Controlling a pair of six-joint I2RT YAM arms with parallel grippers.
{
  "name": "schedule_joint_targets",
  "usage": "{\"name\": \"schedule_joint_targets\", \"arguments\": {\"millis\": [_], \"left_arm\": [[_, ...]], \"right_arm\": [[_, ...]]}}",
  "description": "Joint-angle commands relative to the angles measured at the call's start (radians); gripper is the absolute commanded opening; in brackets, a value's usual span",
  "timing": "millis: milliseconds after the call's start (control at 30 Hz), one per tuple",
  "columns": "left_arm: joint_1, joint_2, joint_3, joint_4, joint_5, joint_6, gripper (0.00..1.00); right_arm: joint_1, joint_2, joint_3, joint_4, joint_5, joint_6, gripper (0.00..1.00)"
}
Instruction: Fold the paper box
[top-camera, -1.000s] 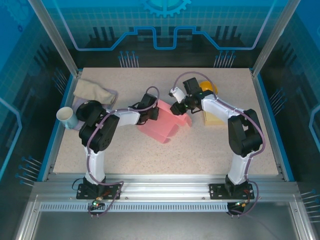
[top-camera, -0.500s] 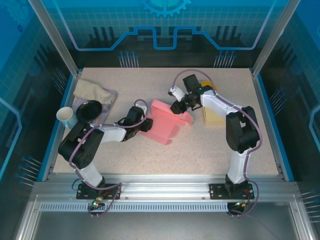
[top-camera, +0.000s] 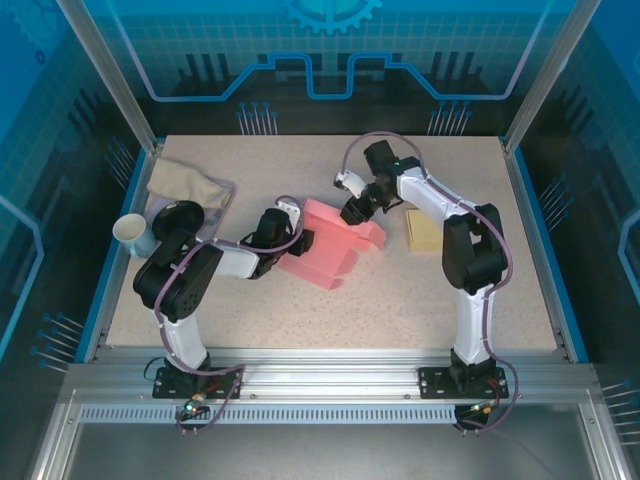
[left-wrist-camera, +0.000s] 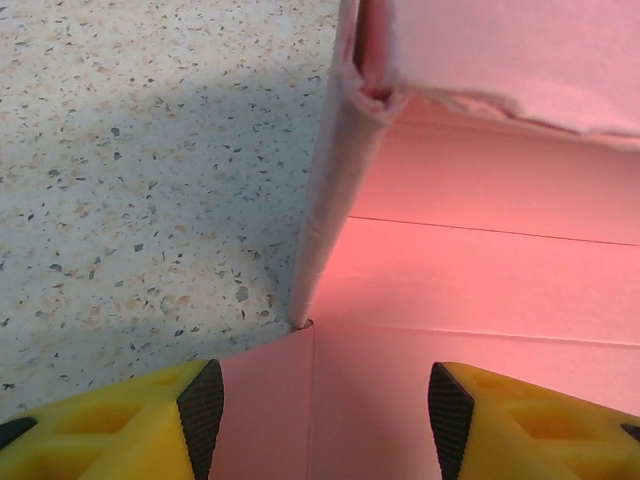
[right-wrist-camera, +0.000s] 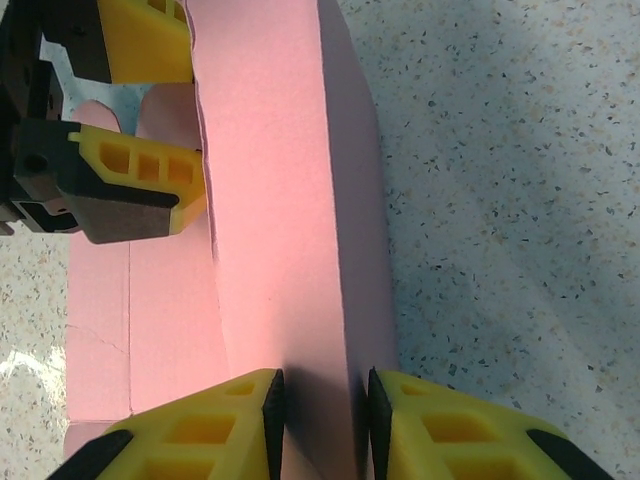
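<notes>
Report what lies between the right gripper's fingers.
A folded wall of the pink paper box, clamped by the right gripper, in the right wrist view.

A robotics lab cell: a speckled tabletop (top-camera: 400, 290) fenced by aluminium frame posts (top-camera: 105, 75). Blue panels (top-camera: 450, 50) printed with circuit lines and a gear (top-camera: 330, 10) stand at 12 o'clock. At 6 o'clock a slotted metal rail (top-camera: 330, 375) carries two bolted arm bases (top-camera: 195, 380).

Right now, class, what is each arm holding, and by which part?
The right fingers pinch the pink paper box by its upright folded side wall. The left fingers stand open, holding nothing.
</notes>
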Motion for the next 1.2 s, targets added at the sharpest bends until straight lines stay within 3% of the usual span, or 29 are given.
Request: {"name": "schedule_joint_targets", "arguments": {"millis": [0,267,433,633,967,1167], "left_arm": [[0.006,0.010,0.009,0.032,0.027,0.028,0.59],[0.006,-0.036,-0.019,0.044,0.015,0.040,0.58],[0.005,-0.045,-0.017,0.029,0.001,0.050,0.58],[0.004,0.001,0.091,-0.119,-0.032,0.039,0.57],[-0.039,-0.025,0.046,-0.053,-0.005,0.106,0.57],[-0.070,0.009,0.092,-0.105,-0.078,0.124,0.51]], "right_arm": [[-0.008,0.073,0.029,-0.130,0.043,-0.088,0.29],[-0.021,0.163,0.125,-0.279,-0.028,-0.281,0.26],[-0.062,0.194,0.190,-0.354,-0.153,-0.347,0.24],[-0.094,0.207,0.235,-0.401,-0.195,-0.382,0.24],[-0.116,0.252,0.310,-0.545,-0.355,-0.484,0.23],[-0.117,0.253,0.320,-0.552,-0.363,-0.479,0.24]]}}
